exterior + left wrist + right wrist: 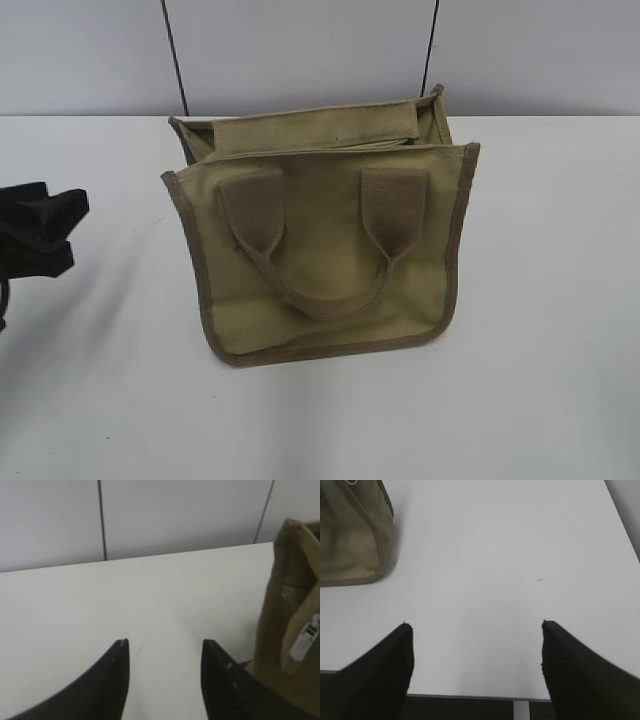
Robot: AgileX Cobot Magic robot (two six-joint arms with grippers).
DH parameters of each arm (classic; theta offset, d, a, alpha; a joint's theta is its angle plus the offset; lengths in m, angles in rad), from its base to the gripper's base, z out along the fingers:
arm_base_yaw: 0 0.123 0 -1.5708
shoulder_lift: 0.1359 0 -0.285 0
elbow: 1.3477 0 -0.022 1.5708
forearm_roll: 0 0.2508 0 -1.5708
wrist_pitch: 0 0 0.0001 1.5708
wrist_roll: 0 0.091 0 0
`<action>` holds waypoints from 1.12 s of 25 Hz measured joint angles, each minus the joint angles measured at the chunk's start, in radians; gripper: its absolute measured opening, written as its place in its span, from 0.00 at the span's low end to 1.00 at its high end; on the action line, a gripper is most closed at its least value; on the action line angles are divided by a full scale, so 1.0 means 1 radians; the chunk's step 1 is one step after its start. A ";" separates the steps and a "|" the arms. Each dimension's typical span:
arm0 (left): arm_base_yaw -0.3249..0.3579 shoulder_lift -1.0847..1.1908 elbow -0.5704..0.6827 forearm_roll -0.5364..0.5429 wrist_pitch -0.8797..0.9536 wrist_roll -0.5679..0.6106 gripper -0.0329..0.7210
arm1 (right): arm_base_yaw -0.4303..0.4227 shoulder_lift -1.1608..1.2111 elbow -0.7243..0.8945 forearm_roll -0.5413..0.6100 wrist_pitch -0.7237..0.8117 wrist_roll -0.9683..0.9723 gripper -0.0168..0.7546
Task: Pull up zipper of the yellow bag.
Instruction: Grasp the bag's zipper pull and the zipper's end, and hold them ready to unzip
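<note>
The yellow bag (320, 250) stands upright in the middle of the white table, its looped handle (325, 290) hanging down the front face. Its top fabric panel (320, 130) shows, but I cannot make out the zipper teeth there. In the left wrist view the bag's end (285, 595) is at the right edge, with a small silver piece (306, 637) on it that may be the zipper pull. My left gripper (165, 642) is open and empty, left of the bag; it shows black at the exterior view's left edge (45, 225). My right gripper (476, 624) is open and empty, right of the bag's lower corner (350, 535).
The white table (540, 380) stretches around the bag. A grey panelled wall (300, 50) with dark vertical seams stands close behind it. The table's near edge (470, 696) lies under the right gripper's jaws.
</note>
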 joint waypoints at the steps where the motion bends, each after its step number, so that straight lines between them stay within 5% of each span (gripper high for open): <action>1: -0.001 0.055 0.000 0.038 -0.047 -0.029 0.51 | 0.000 0.000 0.000 0.000 0.000 0.000 0.78; 13: -0.002 0.503 -0.173 0.480 -0.356 -0.181 0.49 | 0.000 0.000 0.000 0.000 0.000 0.000 0.78; 24: -0.002 0.616 -0.306 0.589 -0.344 -0.213 0.48 | 0.000 0.000 0.000 0.000 0.000 0.000 0.78; 28: -0.002 0.649 -0.325 0.598 -0.336 -0.229 0.36 | 0.000 0.000 0.000 0.000 0.000 0.000 0.78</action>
